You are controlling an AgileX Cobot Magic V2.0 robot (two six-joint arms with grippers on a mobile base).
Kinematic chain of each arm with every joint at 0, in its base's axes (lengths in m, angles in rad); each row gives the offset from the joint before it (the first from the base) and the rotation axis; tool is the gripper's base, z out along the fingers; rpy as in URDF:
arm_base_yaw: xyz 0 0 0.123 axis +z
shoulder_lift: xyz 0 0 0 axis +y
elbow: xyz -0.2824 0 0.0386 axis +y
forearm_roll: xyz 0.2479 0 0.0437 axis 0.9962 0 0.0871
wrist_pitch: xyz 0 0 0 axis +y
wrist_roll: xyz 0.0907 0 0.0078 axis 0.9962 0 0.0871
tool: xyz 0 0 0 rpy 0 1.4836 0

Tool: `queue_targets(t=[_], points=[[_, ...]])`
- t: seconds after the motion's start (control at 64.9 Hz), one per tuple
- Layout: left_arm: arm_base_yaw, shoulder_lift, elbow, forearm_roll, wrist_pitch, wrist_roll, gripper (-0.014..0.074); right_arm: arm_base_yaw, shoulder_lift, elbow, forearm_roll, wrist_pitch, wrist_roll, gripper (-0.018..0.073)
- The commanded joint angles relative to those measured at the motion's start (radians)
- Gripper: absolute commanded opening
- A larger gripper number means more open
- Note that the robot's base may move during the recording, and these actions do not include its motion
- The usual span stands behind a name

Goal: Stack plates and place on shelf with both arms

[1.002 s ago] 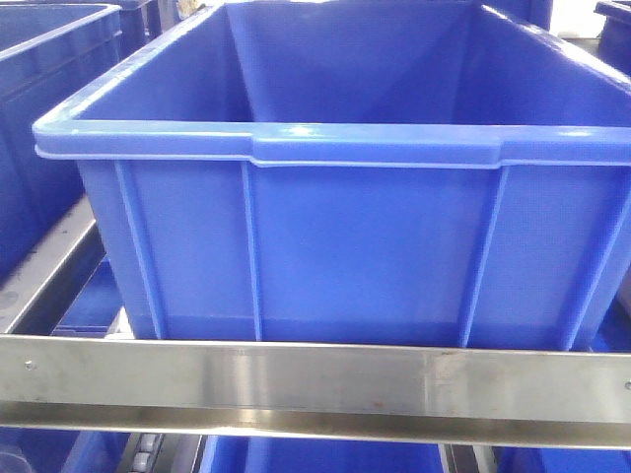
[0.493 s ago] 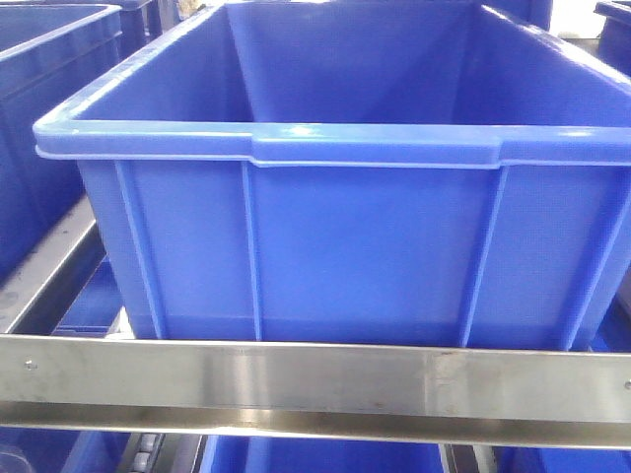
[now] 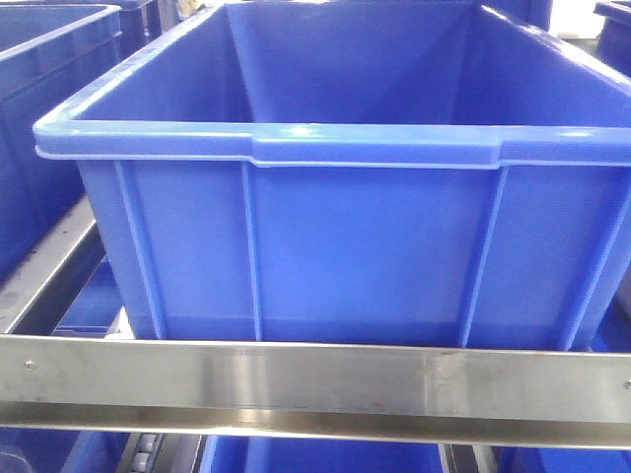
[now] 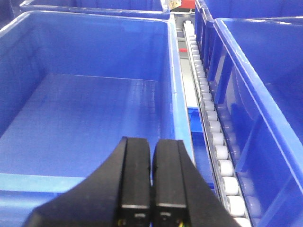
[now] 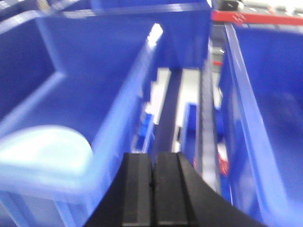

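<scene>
A blurred white round plate (image 5: 42,151) lies in the near corner of a blue crate (image 5: 94,75), low left in the right wrist view. I cannot tell whether it is one plate or two stacked. My right gripper (image 5: 152,156) is shut and empty, to the right of that crate's wall and above a gap in the shelf. My left gripper (image 4: 152,142) is shut and empty, over the near right corner of an empty blue crate (image 4: 90,109). The shelf shows as a steel front rail (image 3: 315,379) and a white roller track (image 4: 208,113). Neither gripper shows in the front view.
A large blue crate (image 3: 335,197) fills the front view, standing on the shelf behind the rail. More blue crates stand at the left (image 3: 39,118), below the rail (image 3: 325,458) and to the right of each gripper (image 4: 265,80) (image 5: 270,109).
</scene>
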Motion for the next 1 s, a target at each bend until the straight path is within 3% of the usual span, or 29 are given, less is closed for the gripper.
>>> queue_targets(t=[0.0,0.293,0.986], points=[[0.000,0.009,-0.030,-0.015,-0.078,-0.004,0.0082,-0.010,-0.043,0.039,-0.012,-0.104,0.010,0.0056],[0.000,0.009,-0.030,-0.015,-0.078,-0.004,0.0082,-0.013,-0.201,0.224,-0.012,-0.128,0.040,0.0056],[0.000,0.009,-0.028,-0.015,-0.078,-0.004,0.0082,-0.013,-0.202,0.223,-0.012,-0.134,0.053,0.0056]])
